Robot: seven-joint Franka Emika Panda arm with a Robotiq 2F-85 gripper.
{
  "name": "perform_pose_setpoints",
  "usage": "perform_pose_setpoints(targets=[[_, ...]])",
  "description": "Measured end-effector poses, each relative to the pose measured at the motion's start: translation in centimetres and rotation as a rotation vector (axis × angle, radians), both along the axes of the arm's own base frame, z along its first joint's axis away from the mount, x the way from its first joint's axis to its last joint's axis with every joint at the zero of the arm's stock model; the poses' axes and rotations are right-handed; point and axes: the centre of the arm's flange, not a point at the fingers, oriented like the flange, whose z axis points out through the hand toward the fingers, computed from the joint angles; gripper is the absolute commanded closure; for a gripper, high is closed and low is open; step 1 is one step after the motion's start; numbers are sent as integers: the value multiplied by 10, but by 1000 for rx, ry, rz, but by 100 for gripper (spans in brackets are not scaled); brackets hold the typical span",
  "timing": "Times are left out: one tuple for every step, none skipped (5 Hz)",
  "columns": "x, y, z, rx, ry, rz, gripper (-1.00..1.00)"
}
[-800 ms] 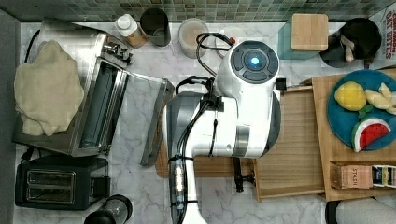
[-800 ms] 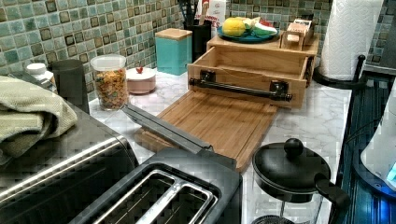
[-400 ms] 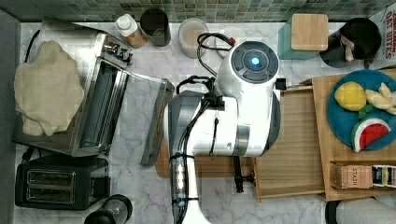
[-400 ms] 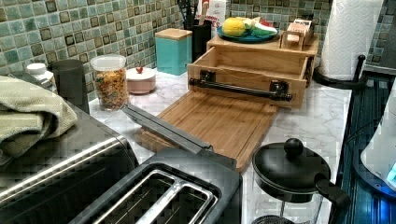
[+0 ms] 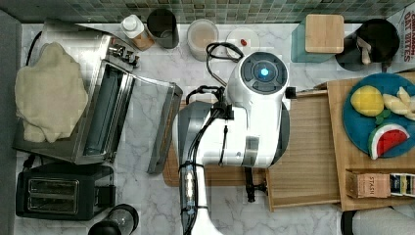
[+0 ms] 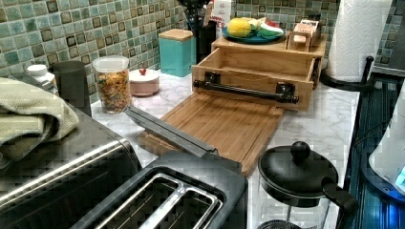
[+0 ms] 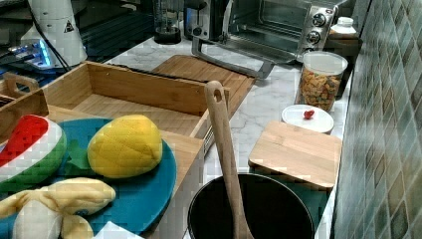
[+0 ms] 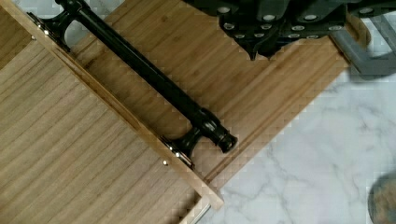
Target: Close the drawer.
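The drawer (image 6: 260, 64) stands pulled out over the cutting board (image 6: 224, 126), its black bar handle (image 8: 149, 77) facing out; the tool (image 8: 275, 28) hangs nearby, perhaps ready to push, grip impossible to tell.

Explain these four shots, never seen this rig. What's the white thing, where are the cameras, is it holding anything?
The white thing is a robot arm, seen from above in the top view. Two side cameras, the left view and the right view, look across a marble kitchen counter. The fourth camera sits on the arm's wrist and looks down past the gripper.

On the counter: a wooden drawer pulled out, with a black bar handle on its front, a bamboo cutting board in front of it, a toaster oven with its door down, a toaster, and jars along the tiled wall. A blue plate of toy fruit sits on top of the drawer unit.

The gripper hangs over the cutting board, apart from the handle, holding nothing I can see.
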Motion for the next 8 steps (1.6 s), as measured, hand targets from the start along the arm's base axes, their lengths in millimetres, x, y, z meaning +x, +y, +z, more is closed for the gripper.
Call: perform_pose_setpoints(targets=[[-16, 5, -19, 18, 17, 131, 100], [-33, 19, -38, 82, 38, 335, 100], [-51, 33, -49, 119, 57, 523, 100], [-69, 40, -53, 123, 44, 594, 100], [-72, 50, -54, 61, -107, 621, 100], [-80, 64, -58, 36, -152, 673, 100], [-85, 66, -69, 23, -98, 715, 100], [-88, 62, -78, -25, -85, 756, 100]])
